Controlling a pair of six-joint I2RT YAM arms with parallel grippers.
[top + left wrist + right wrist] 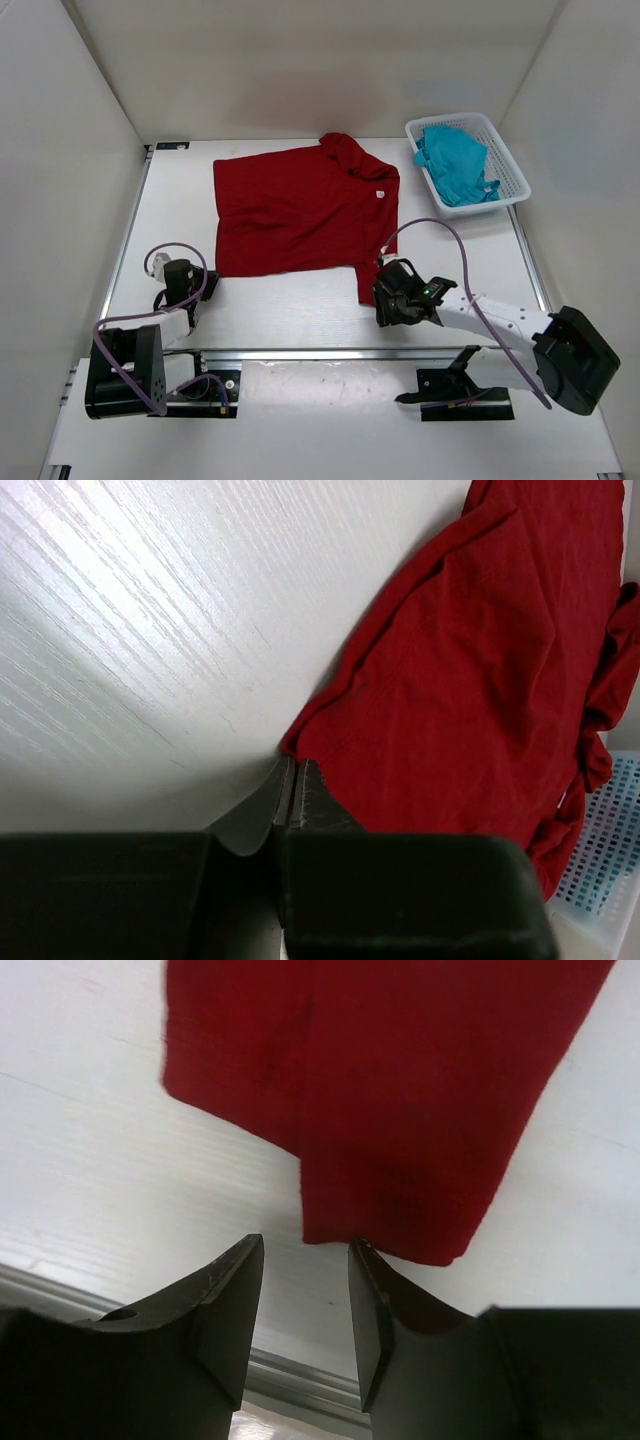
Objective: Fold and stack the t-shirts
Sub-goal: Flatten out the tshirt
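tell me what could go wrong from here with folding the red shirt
The left hand is shut right at a corner of the red shirt; it may hold only a sliver, or nothing, and slip on lifting.
The right hand is open at the edge of a short sleeve; gripping only that could drag the shirt askew.
The far edge is bunched near the basket, so a fold may turn out lumpy.

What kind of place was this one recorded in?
Likely a robot test cell in a lab, not a home: a white table boxed in by plain white panels, two arms bolted at its near edge, and a dark red t-shirt laid out.
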